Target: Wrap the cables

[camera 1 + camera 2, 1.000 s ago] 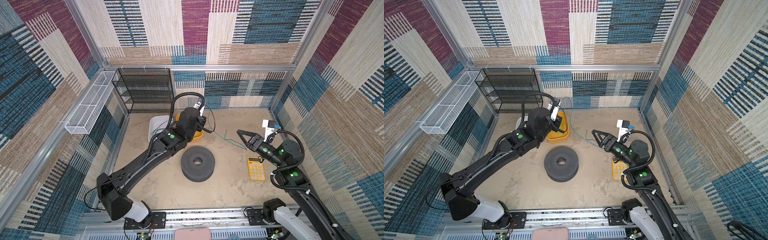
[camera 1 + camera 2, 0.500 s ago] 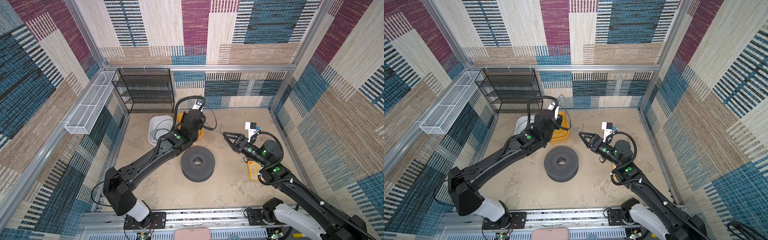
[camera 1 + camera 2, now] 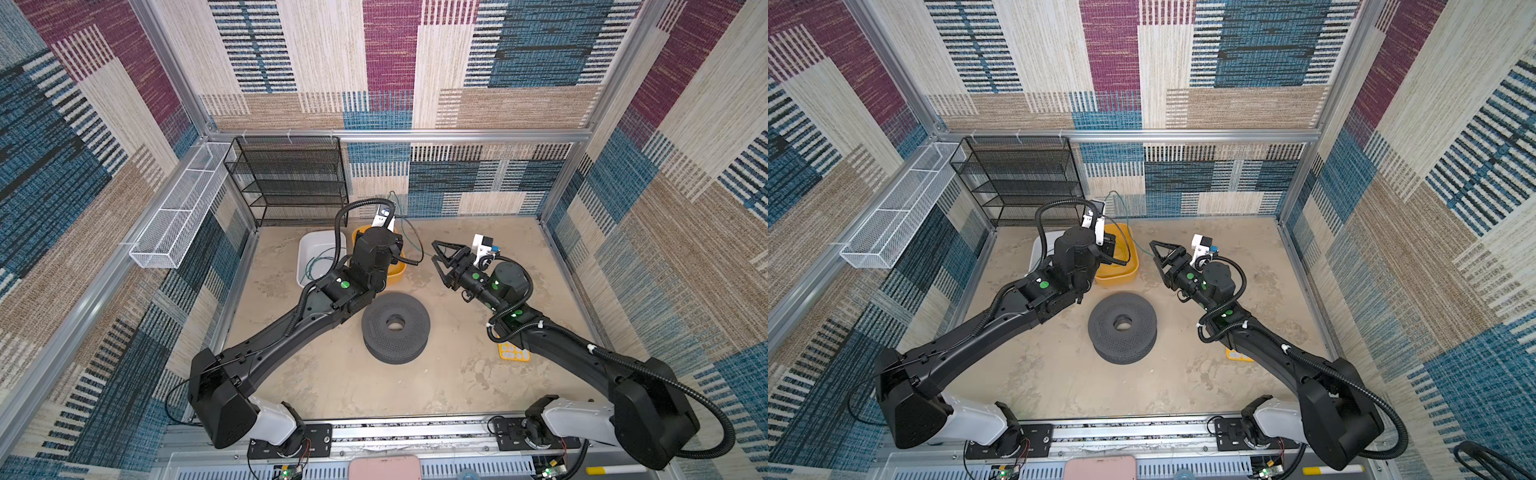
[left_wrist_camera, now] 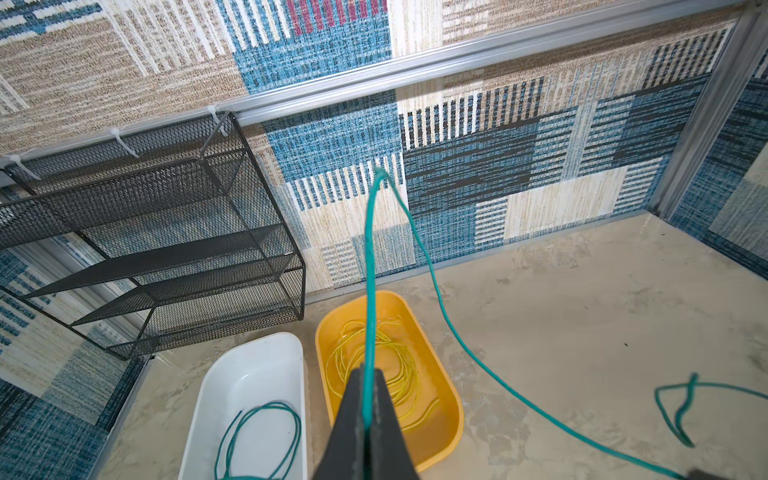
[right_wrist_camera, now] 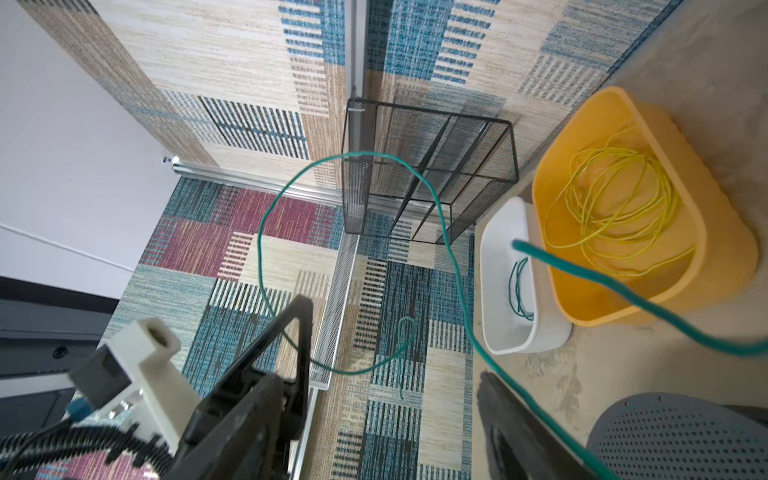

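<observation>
My left gripper [image 4: 368, 376] is shut on a teal-green cable [image 4: 415, 245]. The cable rises from the jaws, arches over and trails down to the right gripper. Below it, the yellow tray [image 4: 451, 419] holds a coiled yellow cable [image 4: 395, 361]. The white tray [image 4: 208, 399] holds another teal-green cable [image 4: 262, 432]. In both top views the right gripper [image 3: 434, 252] [image 3: 1154, 252] hovers to the right of the yellow tray [image 3: 397, 277]. In the right wrist view it [image 5: 395, 340] is open. The held cable's loop [image 5: 455, 266] crosses the gap and one strand runs along one of the fingers [image 5: 498, 411].
A grey perforated spool [image 3: 395, 328] lies mid-floor between the arms. A black mesh shelf [image 3: 291, 178] stands at the back wall and a white wire basket [image 3: 178, 212] hangs on the left wall. A yellow calculator [image 3: 515, 353] shows partly under the right arm.
The right arm has swung left and toward the back, bringing its gripper to the hanging cable, and its jaws have narrowed a little. The left gripper has shifted slightly left, still holding the cable.
</observation>
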Motion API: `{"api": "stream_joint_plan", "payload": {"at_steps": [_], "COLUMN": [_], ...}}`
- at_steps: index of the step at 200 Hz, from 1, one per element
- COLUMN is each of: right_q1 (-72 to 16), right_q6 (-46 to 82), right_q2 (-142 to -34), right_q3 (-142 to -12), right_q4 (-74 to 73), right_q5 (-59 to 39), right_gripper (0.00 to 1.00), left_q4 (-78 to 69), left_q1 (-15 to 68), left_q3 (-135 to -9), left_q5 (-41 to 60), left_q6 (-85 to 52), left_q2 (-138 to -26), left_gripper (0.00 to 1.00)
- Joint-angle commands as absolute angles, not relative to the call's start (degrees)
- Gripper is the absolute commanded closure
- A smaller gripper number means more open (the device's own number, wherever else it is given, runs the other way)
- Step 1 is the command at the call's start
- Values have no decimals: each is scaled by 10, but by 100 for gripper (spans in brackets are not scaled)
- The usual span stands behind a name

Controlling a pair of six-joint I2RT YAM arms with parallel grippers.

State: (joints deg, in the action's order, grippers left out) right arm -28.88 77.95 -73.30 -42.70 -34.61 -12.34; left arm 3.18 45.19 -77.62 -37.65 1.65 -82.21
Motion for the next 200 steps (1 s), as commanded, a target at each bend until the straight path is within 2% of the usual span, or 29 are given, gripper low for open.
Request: {"api": "stream_joint_plan", "payload": {"at_steps": [1,18,41,72,105,145,200], "right_q1": [-289,-288,-291,-303,-324,-362,-360], "right_q6": [771,774,776,697,666,711,752], "right_q2": [-756,-783,-784,-746,-712,-727,-770], "right_q3": [-470,-480,-469,-503,-496,-458,-439], "right_q4": [-333,-339,-369,-315,-302,-321,-360], "right_q5": [-97,-114,-129,-139,-131,-105,-41], "right_gripper": [30,37,37,29,25,21,15], "left_q4": [0,-4,-11,-24,-31,-39,-26], "left_q1": [452,452,452,451,447,444,444], "left_q3": [-767,-760,-753,-747,-752,-760,-750], "left_q5": [-367,-364,-367,-376,-375,-370,-361], "left_q6": [4,9,20,37,36,23,6], "left_q2": [-809,-801,-800,-811,-826,-829,-806], "left_gripper": [100,100,100,100,100,100,100]}}
